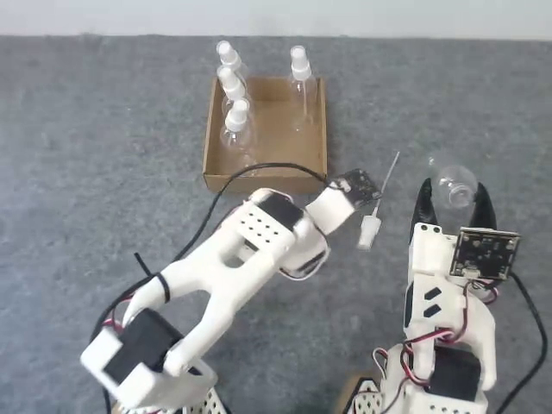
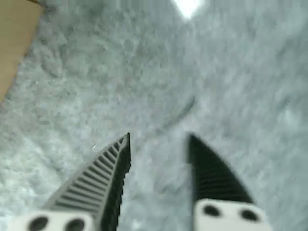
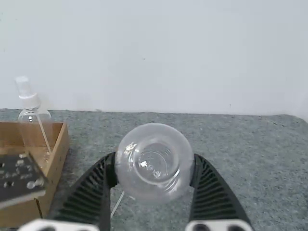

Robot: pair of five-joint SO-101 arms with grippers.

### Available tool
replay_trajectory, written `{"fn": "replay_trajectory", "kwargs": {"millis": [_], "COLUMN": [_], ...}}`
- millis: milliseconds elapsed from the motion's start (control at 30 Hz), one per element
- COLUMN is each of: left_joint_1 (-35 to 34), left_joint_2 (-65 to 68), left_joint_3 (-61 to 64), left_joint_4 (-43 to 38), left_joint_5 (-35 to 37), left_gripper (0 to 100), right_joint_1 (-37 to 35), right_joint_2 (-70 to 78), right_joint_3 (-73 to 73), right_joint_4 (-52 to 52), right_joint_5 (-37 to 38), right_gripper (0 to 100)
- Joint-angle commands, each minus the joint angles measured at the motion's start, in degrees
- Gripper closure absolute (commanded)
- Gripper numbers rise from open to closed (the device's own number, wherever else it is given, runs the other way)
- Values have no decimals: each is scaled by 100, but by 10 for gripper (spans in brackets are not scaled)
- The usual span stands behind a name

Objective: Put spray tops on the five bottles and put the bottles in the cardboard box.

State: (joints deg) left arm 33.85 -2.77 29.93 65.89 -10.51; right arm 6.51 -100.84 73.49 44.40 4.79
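A loose white spray top (image 1: pixel 369 231) with its thin dip tube lies on the grey carpet, just to the right of the cardboard box (image 1: pixel 211 147). My left gripper (image 2: pixel 159 144) hovers open over the carpet beside the box's corner (image 2: pixel 12 43), and the spray top is a white blur (image 2: pixel 187 6) ahead of its fingertips. My right gripper (image 1: pixel 453 197) is shut on a clear bottle (image 1: pixel 453 177) without a top, held off to the right of the box. In the right wrist view the bottle's round base (image 3: pixel 154 161) sits between the black fingers (image 3: pixel 94 187).
Several clear bottles with spray tops (image 1: pixel 235 121) stand upright in the box, one of them at its far right (image 1: pixel 299 73). The left arm (image 1: pixel 250 250) stretches diagonally across the middle. Open carpet lies on the left and the far right.
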Motion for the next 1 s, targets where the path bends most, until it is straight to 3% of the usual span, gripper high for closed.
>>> {"fn": "replay_trajectory", "kwargs": {"millis": [0, 267, 667, 967], "left_joint_1": [281, 607, 607, 607], "left_joint_2": [-308, 695, 2198, 3648], "left_joint_3": [-347, -488, -2079, -4259], "left_joint_4": [-642, -1952, -1978, -193], "left_joint_5": [826, 1565, 2031, 2040], "left_gripper": [703, 701, 702, 708], "right_joint_1": [4, 4, 4, 4], "right_joint_2": [-75, -75, -75, -75], "right_joint_3": [-308, -299, -290, -290], "right_joint_4": [-145, -154, -154, -154], "right_joint_5": [-44, -44, -53, -44], "right_gripper": [954, 954, 954, 954]}}
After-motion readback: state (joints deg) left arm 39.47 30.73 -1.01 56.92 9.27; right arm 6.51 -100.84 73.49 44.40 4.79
